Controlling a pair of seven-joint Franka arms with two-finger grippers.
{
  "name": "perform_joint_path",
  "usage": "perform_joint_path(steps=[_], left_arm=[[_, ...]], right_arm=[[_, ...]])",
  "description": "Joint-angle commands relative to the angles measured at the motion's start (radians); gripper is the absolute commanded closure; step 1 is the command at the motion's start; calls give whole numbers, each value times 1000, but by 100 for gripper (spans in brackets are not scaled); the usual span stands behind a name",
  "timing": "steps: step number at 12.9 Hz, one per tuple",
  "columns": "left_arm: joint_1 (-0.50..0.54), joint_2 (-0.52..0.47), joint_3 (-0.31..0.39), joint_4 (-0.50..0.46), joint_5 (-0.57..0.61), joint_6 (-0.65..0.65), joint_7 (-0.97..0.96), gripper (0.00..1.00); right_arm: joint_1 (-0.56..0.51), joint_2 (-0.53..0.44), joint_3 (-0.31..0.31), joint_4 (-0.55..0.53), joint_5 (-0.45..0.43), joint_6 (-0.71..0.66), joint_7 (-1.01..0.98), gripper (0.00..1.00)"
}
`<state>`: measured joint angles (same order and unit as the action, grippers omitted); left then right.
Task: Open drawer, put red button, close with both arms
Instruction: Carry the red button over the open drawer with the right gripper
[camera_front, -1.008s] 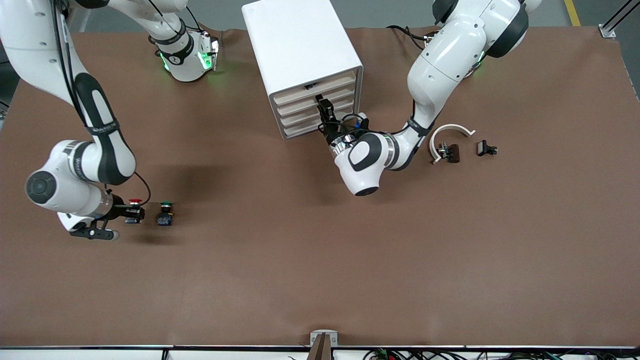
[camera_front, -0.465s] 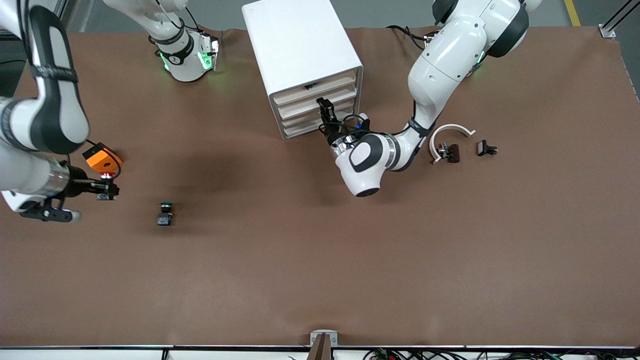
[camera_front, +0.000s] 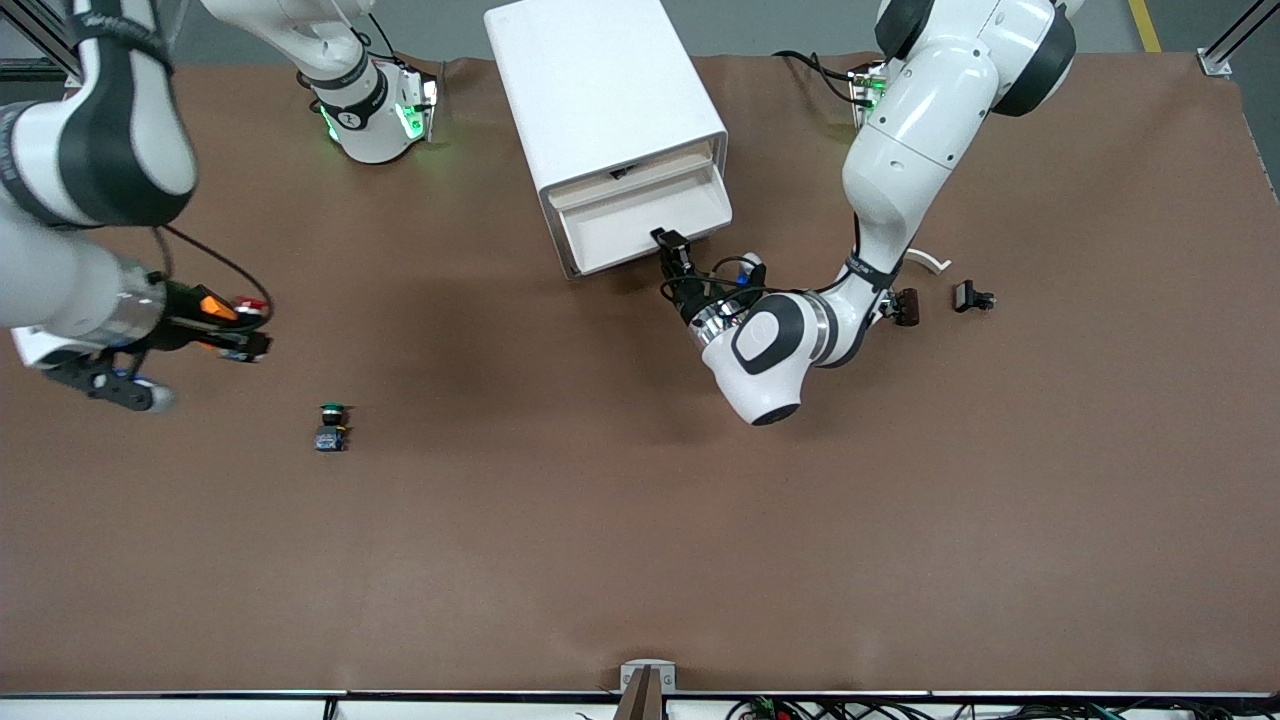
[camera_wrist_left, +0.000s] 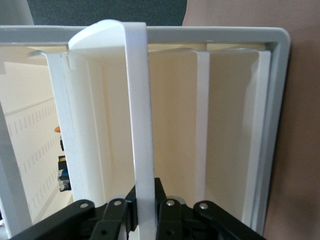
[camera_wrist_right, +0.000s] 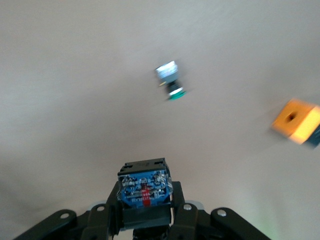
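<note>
My right gripper (camera_front: 245, 340) is shut on the red button (camera_front: 250, 304) and holds it in the air over the table near the right arm's end. The right wrist view shows the button's blue base (camera_wrist_right: 144, 186) clamped in the right gripper (camera_wrist_right: 145, 202). My left gripper (camera_front: 668, 243) is shut on the front lip of a drawer (camera_front: 640, 215) that stands pulled out of the white cabinet (camera_front: 600, 90). In the left wrist view the left gripper (camera_wrist_left: 146, 200) pinches that white lip (camera_wrist_left: 142, 125), with the drawer's pale inside past it.
The green-capped twin button (camera_front: 331, 425) stands on the table and also shows in the right wrist view (camera_wrist_right: 172, 82). An orange block (camera_front: 215, 308) lies under my right hand. A white curved piece (camera_front: 930, 262) and two small black parts (camera_front: 905, 305) (camera_front: 972, 296) lie toward the left arm's end.
My right gripper has lifted the red button from beside the green one and carried it up and away. My left gripper has pulled the drawer out of the cabinet.
</note>
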<state>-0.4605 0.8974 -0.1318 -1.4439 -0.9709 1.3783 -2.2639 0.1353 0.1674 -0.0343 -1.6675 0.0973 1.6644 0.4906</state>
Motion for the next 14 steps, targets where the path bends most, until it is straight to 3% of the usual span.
perform_joint_path(steps=[1,3,6,7,10,14], left_arm=[[6,15,31,40,-6,21,12,99],[29,15,32,49,-6,21,12,93],[57,17,32,74,-8,24,15,71],[59,17,32,77,-6,24,20,38],[62,9,55,109,-5,24,41,0],[80,3,106,226,-5,24,47,0]], right_arm=[[90,-31,-10,-21,58,-2,202,100],[160,-43,-10,-35,64,5,329,100],[291,-52,-10,-61,64,64,537,100],[337,-54,-10,-83,64,105,609,100],[461,-52,-10,-97,64,170,799,100],[611,-42,-12,-121,62,265,1040,100]])
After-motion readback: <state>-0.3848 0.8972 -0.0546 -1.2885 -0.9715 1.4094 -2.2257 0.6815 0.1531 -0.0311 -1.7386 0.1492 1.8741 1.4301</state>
